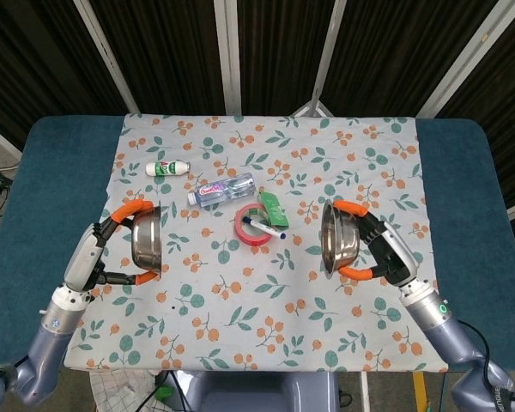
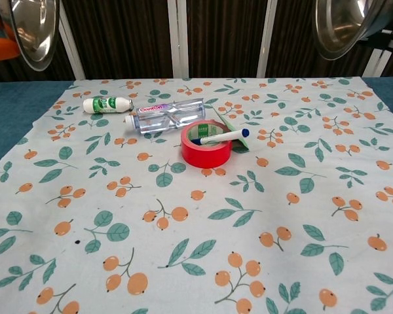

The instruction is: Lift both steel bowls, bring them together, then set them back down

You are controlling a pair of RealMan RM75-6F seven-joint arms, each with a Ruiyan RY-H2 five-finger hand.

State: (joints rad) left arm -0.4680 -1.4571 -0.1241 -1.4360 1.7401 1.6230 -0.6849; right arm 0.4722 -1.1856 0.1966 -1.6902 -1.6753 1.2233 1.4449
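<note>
My left hand (image 1: 94, 257) grips a steel bowl (image 1: 147, 245) at the table's left, lifted and tipped on edge with its hollow facing right. The chest view shows this bowl (image 2: 31, 29) in the top left corner, with an orange fingertip (image 2: 3, 49) beside it. My right hand (image 1: 384, 254) grips the other steel bowl (image 1: 339, 239) at the right, also raised and tipped, its hollow facing left. In the chest view that bowl (image 2: 344, 25) fills the top right corner. The two bowls are far apart, with the tape roll between them.
On the flowered cloth (image 1: 266, 300) lie a red tape roll (image 1: 255, 225) with a pen (image 2: 224, 135) across it, a clear water bottle (image 1: 221, 190), a small white bottle (image 1: 167, 168) and a green packet (image 1: 275, 208). Blue table edges (image 1: 26, 206) flank the cloth.
</note>
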